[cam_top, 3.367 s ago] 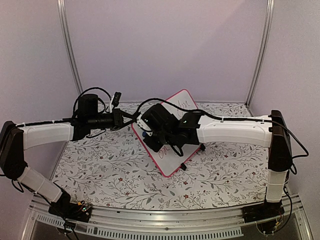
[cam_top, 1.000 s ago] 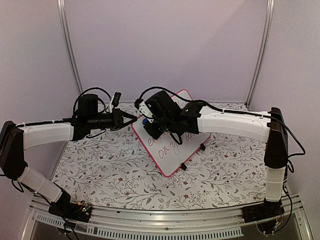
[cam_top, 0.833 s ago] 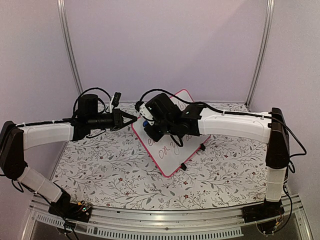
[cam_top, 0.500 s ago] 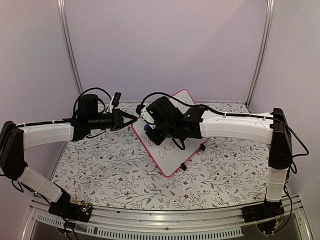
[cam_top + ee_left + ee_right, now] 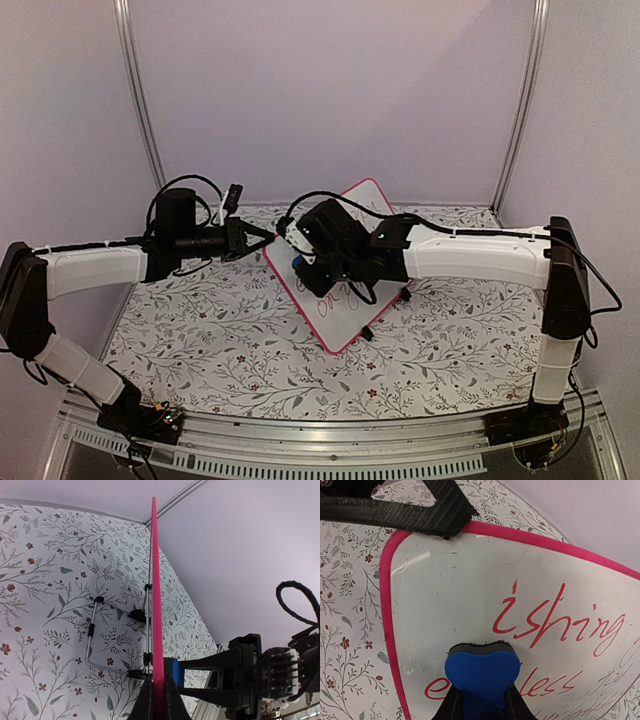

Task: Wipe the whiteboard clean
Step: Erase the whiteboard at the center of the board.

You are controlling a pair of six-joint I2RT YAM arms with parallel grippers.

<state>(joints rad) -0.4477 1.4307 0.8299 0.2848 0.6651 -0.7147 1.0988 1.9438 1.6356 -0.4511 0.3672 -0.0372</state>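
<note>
The whiteboard [image 5: 338, 318] has a pink frame, stands tilted on the table and bears red handwriting [image 5: 555, 622]. My left gripper [image 5: 266, 235] is shut on its left edge; in the left wrist view the board [image 5: 154, 580] shows edge-on between the fingertips of that gripper [image 5: 159, 702]. My right gripper [image 5: 300, 265] is shut on a blue eraser [image 5: 481, 670] and presses it flat on the board [image 5: 460, 590] near the upper left corner, on the word starting with "e". The eraser [image 5: 175, 674] also shows against the board's face in the left wrist view.
The board's wire stand [image 5: 90, 642] with black clips rests on the floral tablecloth [image 5: 230, 340] behind it. Two black clip feet [image 5: 368, 332] sit at the board's lower right edge. Purple walls and metal posts [image 5: 140, 110] close the back.
My right gripper has slid the eraser a little down the board's left part, toward the near side. The left arm and the board have stayed put.
</note>
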